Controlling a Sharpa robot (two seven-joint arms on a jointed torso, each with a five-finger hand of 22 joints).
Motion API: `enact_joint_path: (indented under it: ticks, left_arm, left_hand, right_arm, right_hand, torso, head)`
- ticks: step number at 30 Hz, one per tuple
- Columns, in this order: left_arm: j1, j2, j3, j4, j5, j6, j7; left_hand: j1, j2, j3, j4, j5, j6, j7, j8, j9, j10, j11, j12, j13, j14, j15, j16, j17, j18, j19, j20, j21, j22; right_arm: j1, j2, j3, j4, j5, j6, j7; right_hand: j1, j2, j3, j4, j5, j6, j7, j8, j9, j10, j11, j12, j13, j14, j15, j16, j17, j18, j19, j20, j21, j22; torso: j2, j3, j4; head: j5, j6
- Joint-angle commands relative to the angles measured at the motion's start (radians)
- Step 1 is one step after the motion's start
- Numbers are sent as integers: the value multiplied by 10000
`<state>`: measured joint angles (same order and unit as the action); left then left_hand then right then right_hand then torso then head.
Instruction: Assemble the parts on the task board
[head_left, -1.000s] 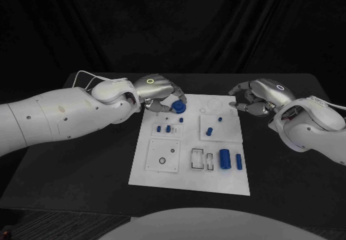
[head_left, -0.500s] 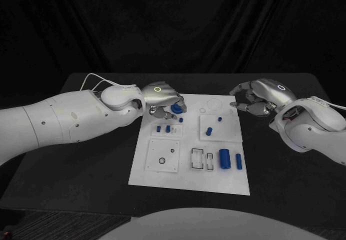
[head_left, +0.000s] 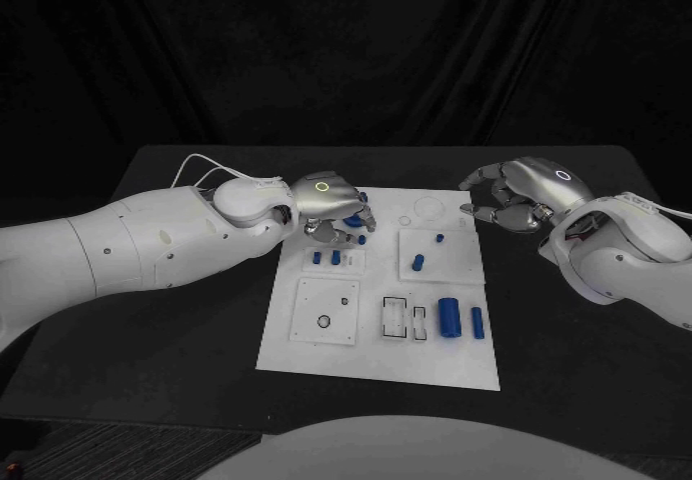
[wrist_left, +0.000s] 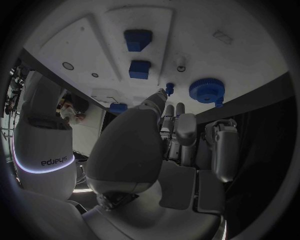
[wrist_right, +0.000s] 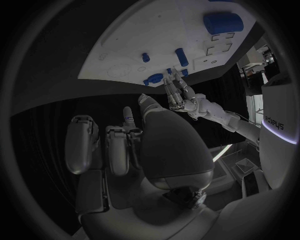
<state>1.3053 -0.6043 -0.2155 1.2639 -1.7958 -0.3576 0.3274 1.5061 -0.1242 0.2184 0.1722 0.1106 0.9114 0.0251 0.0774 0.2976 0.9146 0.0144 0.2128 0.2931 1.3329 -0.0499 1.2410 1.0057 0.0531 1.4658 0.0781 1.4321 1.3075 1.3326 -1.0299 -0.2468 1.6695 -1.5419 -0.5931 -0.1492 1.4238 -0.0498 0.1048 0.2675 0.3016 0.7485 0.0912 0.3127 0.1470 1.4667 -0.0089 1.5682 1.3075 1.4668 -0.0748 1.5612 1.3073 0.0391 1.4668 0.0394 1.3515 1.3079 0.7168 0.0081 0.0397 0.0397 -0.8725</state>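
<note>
Several blue parts sit on the white task board (head_left: 378, 370), which lies flat in the middle of the black table (head_left: 173, 340). I see raised square plates on the board: one near its far left carries two small blue pegs (head_left: 326, 258) standing side by side, one to its right carries a short blue peg (head_left: 418, 264) and a tiny blue stud (head_left: 438, 238). Nearer the robot, a blank plate (head_left: 327, 311) shows a dark ring and small holes, and beside it are two outlined rectangular recesses (head_left: 404, 318); I cannot tell whether anything lies in them. Just right of those, a large blue cylinder (head_left: 450, 318) and a slimmer blue cylinder (head_left: 477, 321) lie lengthwise on the board, close but apart. My left hand (head_left: 332, 205) hangs over the board's far left corner, fingers curled downward round a small blue peg; in the left wrist view the round toothed gear sits by the fingertips, but I cannot tell if the peg is truly gripped or resting on the board. My right hand (head_left: 516, 195) hovers off the board's far right corner, above the table, fingers curled inward with nothing visible in them. In the right wrist view its fingers (wrist_right: 119, 145) lie bent and close together, the board beyond them.
</note>
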Motion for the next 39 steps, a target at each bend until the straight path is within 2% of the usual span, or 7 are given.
enact_joint_path:
  ticks: [1, 14, 20, 32, 39]
  left_arm:
    - [-38, 68, 10, -34, -48, 99, 14]
    - [-163, 317, 11, -344, -48, 247, -64]
    - [-220, 407, 11, -453, -48, 259, -60]
    - [-332, 546, 12, -658, -48, 388, -26]
    - [-380, 588, 12, -720, -48, 395, 1]
  left_hand:
    - [-39, 40, 57, -20, 4, 84, 6, -9, -23, 98, -6, 76, 18, -90, 16, -37, -30, -159, 104, -41, -45, 2137]
    - [-2, 110, 259, -99, 111, 316, 119, 74, -56, 356, -44, 153, 56, -145, -7, -78, -142, -152, 85, -36, -85, 2128]
    - [72, 189, 515, -215, 208, 809, 215, 284, -30, 718, -71, 213, 59, -168, -19, -106, -233, -152, 89, -32, -97, 2129]
    - [82, 225, 761, -319, 249, 880, 234, 253, -96, 1087, -63, 170, -26, -301, -5, -322, -590, -130, 35, -25, -204, 2096]
    - [51, 277, 931, -433, 256, 1329, 302, 422, -65, 1494, -72, 102, -127, -314, -11, -420, -762, -127, 34, -15, -235, 2091]
  right_arm:
    - [-23, -2, 5, 3, -33, 16, -110]
    - [-23, 5, 5, 10, -33, 52, -119]
    - [-23, 3, 5, 15, -33, 73, -129]
    - [-26, 27, 5, -15, -33, 95, -129]
    - [-44, 19, 5, -24, -33, 104, -126]
  right_hand:
    - [61, 40, 39, 8, 19, 61, -1, -27, -15, 1041, 50, 26, 2633, 1003, 87, -38, 2493, 113, 109, 56, -51, 1959]
    - [56, 35, 37, 16, 5, 81, -3, -22, -22, 1041, 47, 26, 2633, 1001, 86, -43, 2487, 113, 110, 55, -51, 1959]
    - [56, 35, 37, 16, 5, 81, -3, -22, -22, 1041, 47, 26, 2633, 1001, 86, -43, 2487, 113, 110, 55, -51, 1959]
    - [56, 35, 37, 16, 5, 81, -3, -22, -22, 1041, 47, 26, 2633, 1001, 86, -43, 2487, 113, 110, 55, -51, 1959]
    - [56, 36, 40, 22, -10, 93, -4, -22, -30, 1041, 46, 26, 2633, 1000, 84, -48, 2481, 115, 108, 55, -59, 1957]
  torso:
    - [4, 0, -1]
    - [1, 10, 3]
    - [1, 6, -8]
    - [4, 13, -9]
    - [1, 21, 2]
  head:
    - [19, -2]
    - [-13, -2]
    - [-14, -2]
    - [-34, -2]
    - [-44, -2]
